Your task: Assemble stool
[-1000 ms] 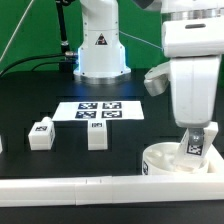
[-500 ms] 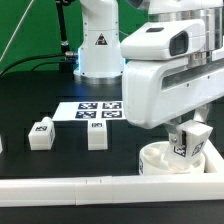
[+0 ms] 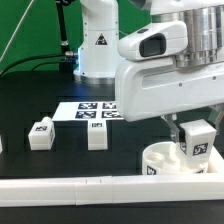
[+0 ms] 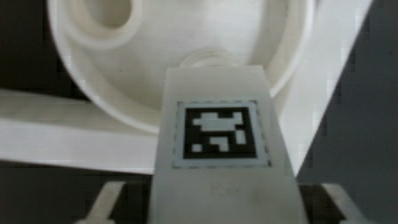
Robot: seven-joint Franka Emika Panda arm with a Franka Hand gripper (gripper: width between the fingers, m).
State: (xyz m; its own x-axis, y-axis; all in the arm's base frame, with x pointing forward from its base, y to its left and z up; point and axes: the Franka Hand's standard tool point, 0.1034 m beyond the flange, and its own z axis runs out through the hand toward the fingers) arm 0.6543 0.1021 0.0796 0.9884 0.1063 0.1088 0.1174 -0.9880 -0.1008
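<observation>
The round white seat disc lies on the black table at the exterior view's right, against the white rail. My gripper is shut on a white tagged leg and holds it upright over the disc. In the wrist view the held leg fills the middle, its tag facing the camera, with its far end at the seat disc, where a socket hole shows. Two more tagged legs lie on the table at the exterior view's left.
The marker board lies flat behind the loose legs. A long white rail runs along the table's front edge. The robot's base stands at the back. A small white piece shows at the left edge.
The arm has rotated its wrist, so its big white body now covers more of the scene. The held leg has stayed over the disc.
</observation>
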